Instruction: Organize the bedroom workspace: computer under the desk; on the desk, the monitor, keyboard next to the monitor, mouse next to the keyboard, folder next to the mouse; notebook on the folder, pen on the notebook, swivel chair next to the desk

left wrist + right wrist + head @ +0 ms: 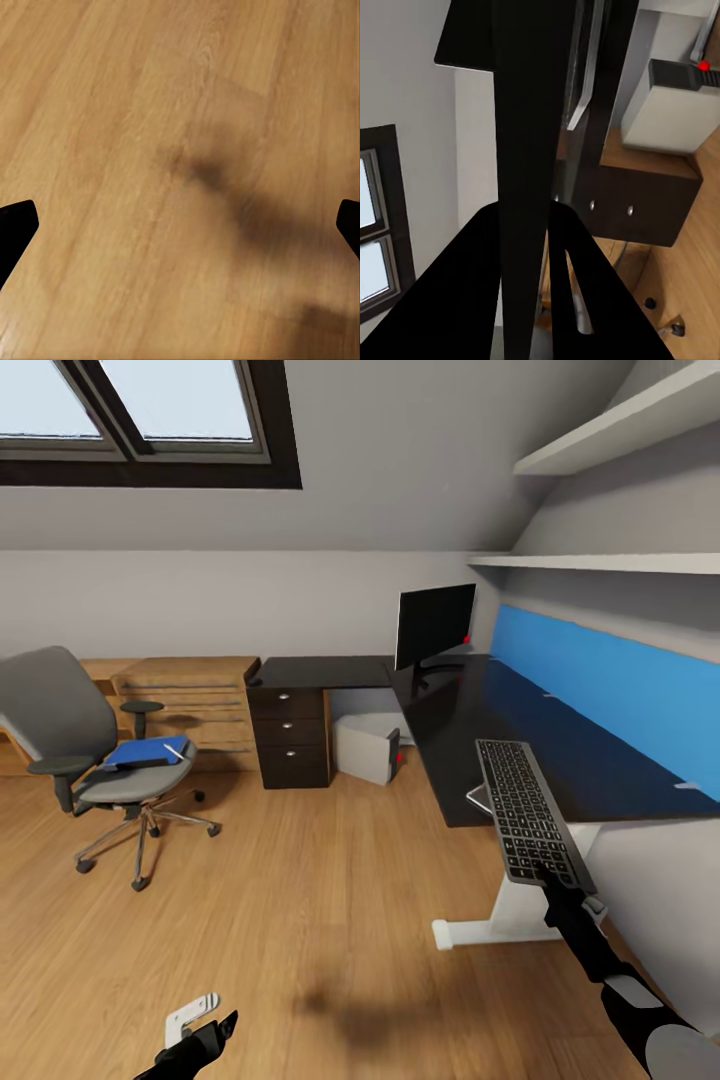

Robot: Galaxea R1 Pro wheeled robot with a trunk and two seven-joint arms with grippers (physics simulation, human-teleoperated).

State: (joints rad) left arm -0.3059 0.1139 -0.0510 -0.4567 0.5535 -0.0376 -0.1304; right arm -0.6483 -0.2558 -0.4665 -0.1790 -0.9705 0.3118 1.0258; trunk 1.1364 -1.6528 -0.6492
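Observation:
My right gripper (553,879) is shut on the near end of the dark keyboard (528,810), which hangs tilted over the front end of the black desk (450,710). In the right wrist view the keyboard (521,135) runs edge-on between the fingers (472,300). The monitor (435,625) stands at the desk's far corner. The pale computer (368,748) sits on the floor under the desk. At the left, the grey swivel chair (60,720) carries the blue folder (148,750) with a thin white pen (175,750) on it. My left gripper (205,1040) hangs open above the floor, fingertips (15,225) wide apart.
A pale flat thing (478,798) lies at the desk's front edge, partly under the keyboard. Three dark drawers (290,730) stand beside a light wooden chest (190,700). A blue wall panel (620,700) and shelves run along the right wall. The desk's white leg (510,915) stands nearby.

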